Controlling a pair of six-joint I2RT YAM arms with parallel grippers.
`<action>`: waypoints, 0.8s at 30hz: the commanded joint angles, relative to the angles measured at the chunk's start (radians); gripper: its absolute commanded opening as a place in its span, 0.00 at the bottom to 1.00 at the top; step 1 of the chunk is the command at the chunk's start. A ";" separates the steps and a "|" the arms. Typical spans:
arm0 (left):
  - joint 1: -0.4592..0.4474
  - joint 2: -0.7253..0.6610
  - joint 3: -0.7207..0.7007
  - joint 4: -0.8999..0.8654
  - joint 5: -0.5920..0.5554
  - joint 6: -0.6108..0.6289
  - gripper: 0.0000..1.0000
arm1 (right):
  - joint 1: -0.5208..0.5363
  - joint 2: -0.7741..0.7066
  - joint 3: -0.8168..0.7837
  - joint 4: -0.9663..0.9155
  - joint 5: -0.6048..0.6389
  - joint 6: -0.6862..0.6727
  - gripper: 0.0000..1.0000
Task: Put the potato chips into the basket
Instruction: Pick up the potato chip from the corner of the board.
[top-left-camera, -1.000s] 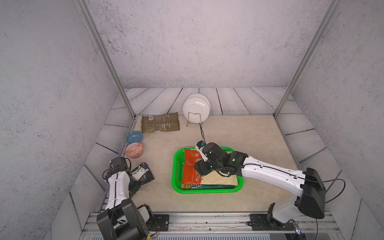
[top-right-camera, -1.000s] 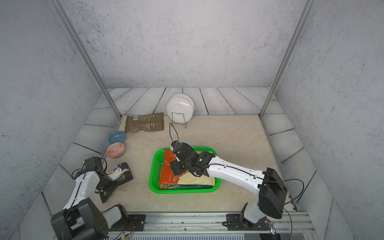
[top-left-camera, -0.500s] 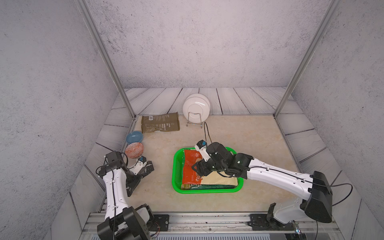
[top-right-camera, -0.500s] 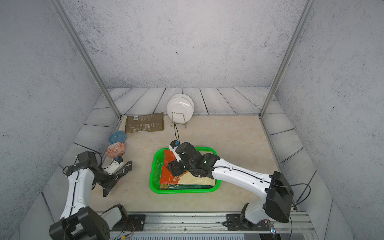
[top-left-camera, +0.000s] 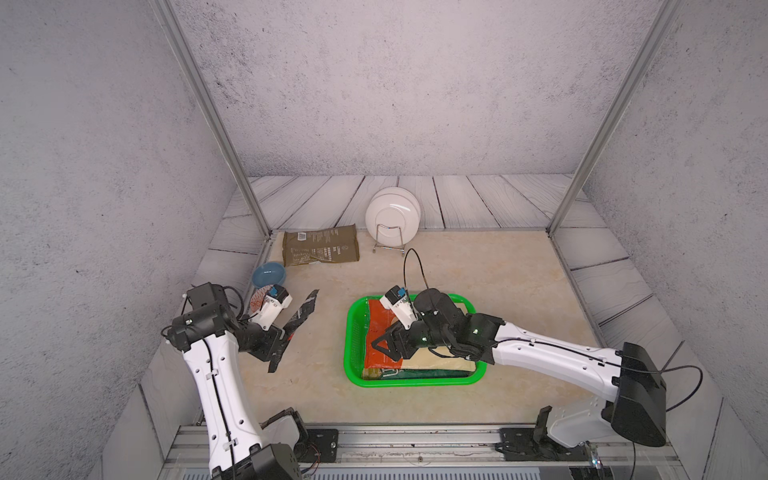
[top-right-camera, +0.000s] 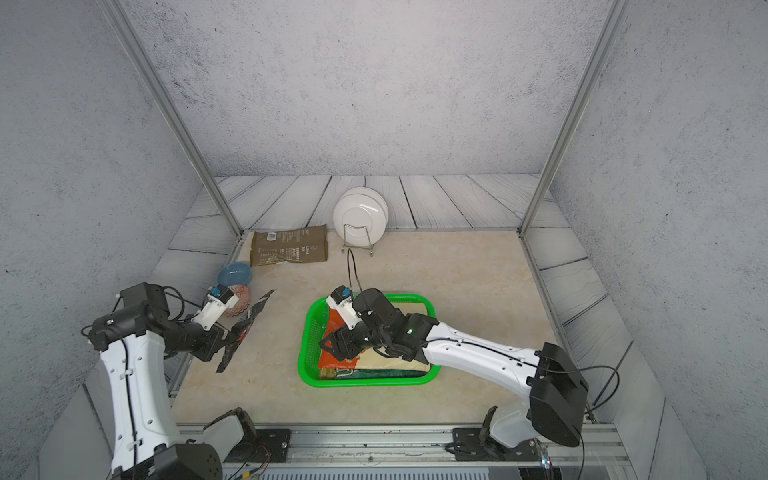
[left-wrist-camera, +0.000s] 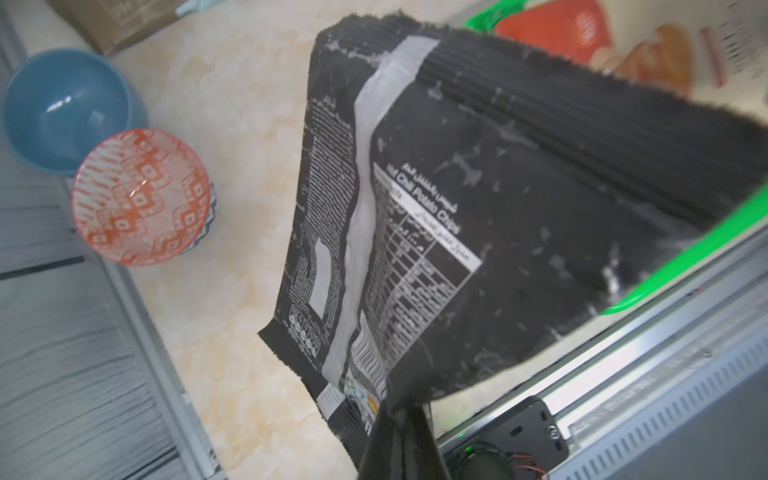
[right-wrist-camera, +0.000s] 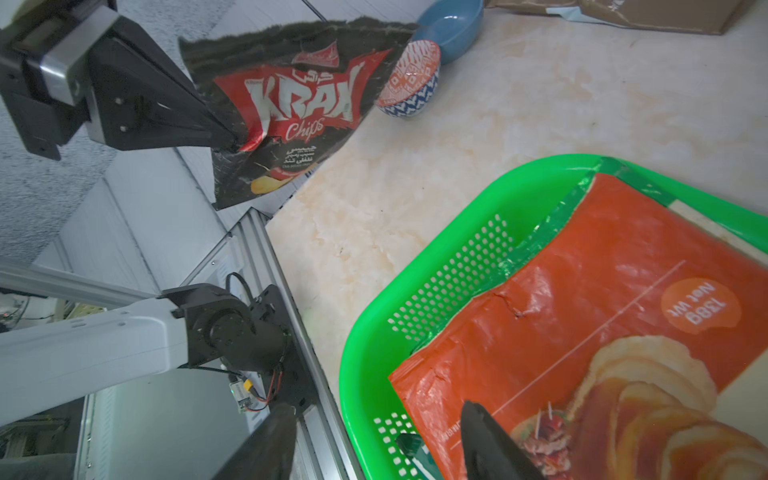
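Well, I'd call this mostly done: the bright green perforated plastic basket holds a stack of flat bags, a glossy orange and cream one over a dark green one. My left gripper is pinched tight on the crinkly black foil chip bag, which hangs clear of the table, apart from the basket. My right gripper hovers over the orange bag, jaws apart, holding nothing. A matte olive-brown bag lies flat at the far edge, untouched.

Bare table lies open between the black bag and the basket. The right gripper (jaws apart) hangs over the basket, in the way.
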 joint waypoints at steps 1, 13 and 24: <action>0.006 0.013 0.082 -0.237 0.209 0.098 0.00 | 0.005 -0.040 -0.007 0.081 -0.052 -0.007 0.68; -0.061 0.115 0.254 -0.319 0.552 -0.044 0.00 | -0.078 -0.025 -0.094 0.329 -0.211 0.130 0.70; -0.281 0.193 0.190 -0.319 0.755 -0.165 0.00 | -0.245 -0.007 -0.091 0.423 -0.409 0.169 0.73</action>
